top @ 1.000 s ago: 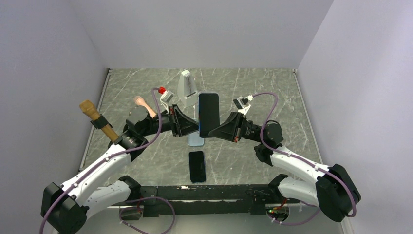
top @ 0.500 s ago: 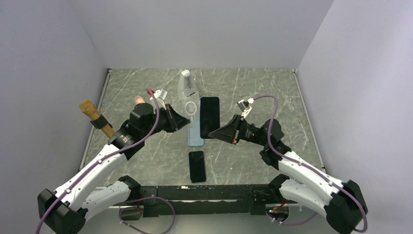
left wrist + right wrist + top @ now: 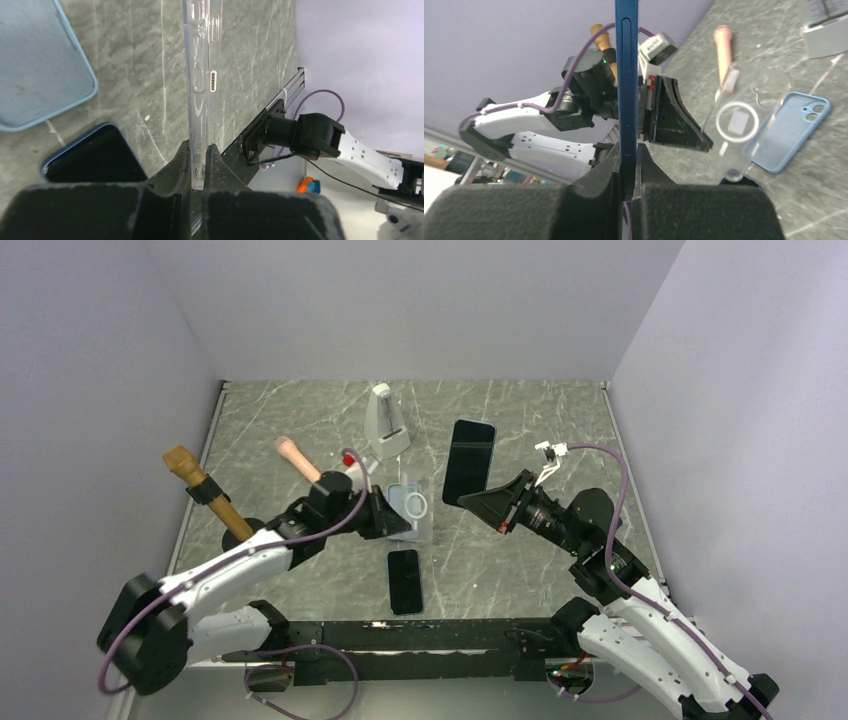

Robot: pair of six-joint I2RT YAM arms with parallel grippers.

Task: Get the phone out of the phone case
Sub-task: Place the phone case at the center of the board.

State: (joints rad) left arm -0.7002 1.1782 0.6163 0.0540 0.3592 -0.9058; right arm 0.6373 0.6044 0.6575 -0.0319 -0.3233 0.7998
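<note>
Left end effector point(image 3: 388, 518) clamped on clear case point(image 3: 418, 510), right end effector point(image 3: 478, 502) clamped on phone point(image 3: 469, 460), both well apart above worktop point(image 3: 540, 420), phone out of case

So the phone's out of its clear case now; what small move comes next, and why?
Probably lower the clear case to the table and let it go: the right jaws hold the phone aloft, free of the clear case pinched in the left jaws, so the case can be set down first.
</note>
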